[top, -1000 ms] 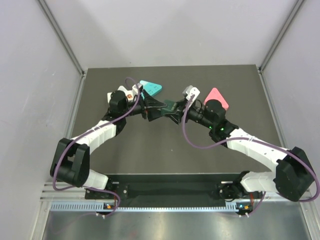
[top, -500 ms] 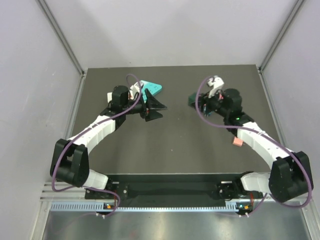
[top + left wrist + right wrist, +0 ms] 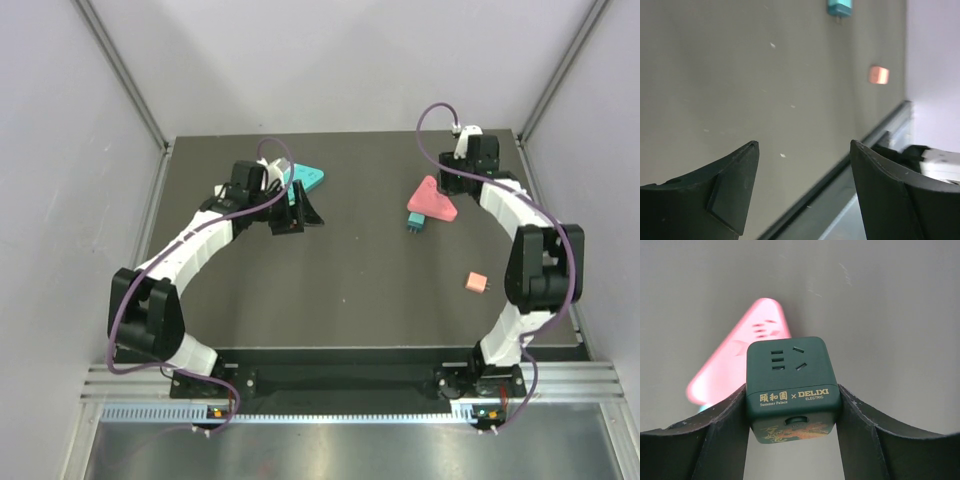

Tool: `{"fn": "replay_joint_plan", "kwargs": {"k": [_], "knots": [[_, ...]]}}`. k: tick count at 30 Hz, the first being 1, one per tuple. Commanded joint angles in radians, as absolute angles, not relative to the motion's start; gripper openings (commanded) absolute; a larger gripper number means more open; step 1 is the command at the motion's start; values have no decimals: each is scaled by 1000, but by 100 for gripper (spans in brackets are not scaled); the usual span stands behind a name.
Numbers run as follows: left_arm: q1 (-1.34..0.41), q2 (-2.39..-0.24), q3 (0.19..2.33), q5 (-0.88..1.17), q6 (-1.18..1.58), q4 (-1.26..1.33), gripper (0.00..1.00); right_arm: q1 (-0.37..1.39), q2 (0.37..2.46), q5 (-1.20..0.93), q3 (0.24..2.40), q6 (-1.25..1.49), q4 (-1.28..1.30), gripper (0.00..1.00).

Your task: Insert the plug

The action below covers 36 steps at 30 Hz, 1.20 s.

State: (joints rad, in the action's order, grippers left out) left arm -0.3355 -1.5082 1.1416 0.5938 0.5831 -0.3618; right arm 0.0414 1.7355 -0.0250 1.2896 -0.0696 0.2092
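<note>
A dark green socket cube (image 3: 792,385) with gold lettering sits clamped between the fingers of my right gripper (image 3: 792,405), socket holes facing the camera. In the top view my right gripper (image 3: 450,183) hovers at the back right, just beyond a pink triangular adapter (image 3: 432,198). A small teal plug (image 3: 416,223) lies in front of that adapter, and a small orange plug (image 3: 479,283) lies nearer the right edge. My left gripper (image 3: 297,213) stands open and empty at the left, beside a teal triangular adapter (image 3: 306,177).
The left wrist view looks across the mat to the teal plug (image 3: 840,7), the orange plug (image 3: 878,75) and the table's metal front rail (image 3: 875,142). The pink adapter (image 3: 740,360) shows behind the cube in the right wrist view. Grey walls enclose the table.
The two grippers have parted from their meeting at the centre. My right arm swung to the back right carrying the green cube. My left gripper opened wider and drew back left.
</note>
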Motion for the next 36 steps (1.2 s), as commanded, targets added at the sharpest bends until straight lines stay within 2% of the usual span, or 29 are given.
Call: {"fn": "replay_joint_plan", "kwargs": {"k": [1,6,11,24,29,36], "knots": [[-337,-1508,1201,457,411,-477,78,22,1808,75,1411,-107,290,0],[-342,-1520,1195,433,379,-488,77,20,1896,156,1454,-147,344,0],[-345,-1539,1198,446,370,-483,77,28,1896,105,1424,-158,382,0],[-345,-1513,1192,426,353,-488,77,130,1677,3,1214,-87,492,0],[-345,-1514,1184,431,354,-480,77,165,1628,-141,1180,-25,528,0],[-345,-1508,1192,423,342,-491,77,215,1575,-140,1202,23,630,0]]}}
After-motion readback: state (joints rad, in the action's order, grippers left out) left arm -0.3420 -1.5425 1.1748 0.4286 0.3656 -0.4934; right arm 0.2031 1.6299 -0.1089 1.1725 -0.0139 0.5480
